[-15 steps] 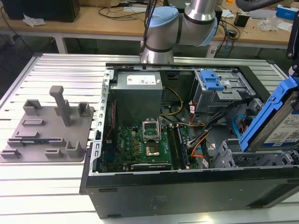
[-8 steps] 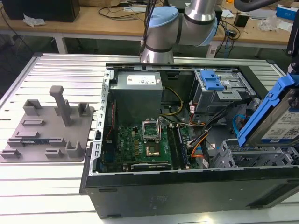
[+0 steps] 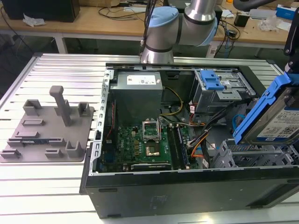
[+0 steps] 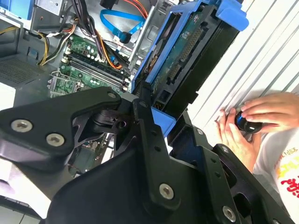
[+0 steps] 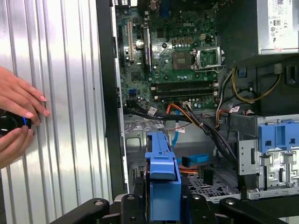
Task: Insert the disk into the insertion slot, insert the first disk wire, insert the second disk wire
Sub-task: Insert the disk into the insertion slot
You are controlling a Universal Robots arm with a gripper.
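The jaws are clamped tight on the disk [image 4: 198,51] [image 5: 162,175]. They pinch its bright blue frame from both sides. In both wrist views the gripper [image 4: 161,122] [image 5: 162,207] has black fingers [image 4: 146,137] pressed on one end of the frame. The rest of the disk sticks out past them.

In the exterior view the disk [image 3: 275,119] is up in the air at about 3 o'clock. It is tilted. Its high end points to 1 o'clock and its low end points to 7 o'clock. Its white label faces the camera.

The insertion slot [image 3: 233,158] is the low grey metal cage at about 7 o'clock from the disk. The low end of the disk is just above it. The disk is not in the slot yet.

A taller grey cage with a blue latch [image 3: 216,87] sits at about 10 o'clock from the disk. A blue cable [image 4: 117,21] [image 5: 191,161] lies loose inside the computer case [image 3: 187,196]. The green board [image 3: 149,140] is at 9 o'clock from the slot, and a silver power box [image 3: 138,86] is at 12 o'clock from the board.

The robot arm [image 3: 180,23] is at 12 o'clock in the exterior view. A grey plate with little stands [image 3: 44,128] lies at 9 o'clock on the ribbed metal table [image 3: 56,186].

In both wrist views a person's hands [image 4: 254,112] [image 5: 18,100] rest on the table beside the case, around a small black knob [image 4: 245,123] [image 5: 8,123] with a blue light.
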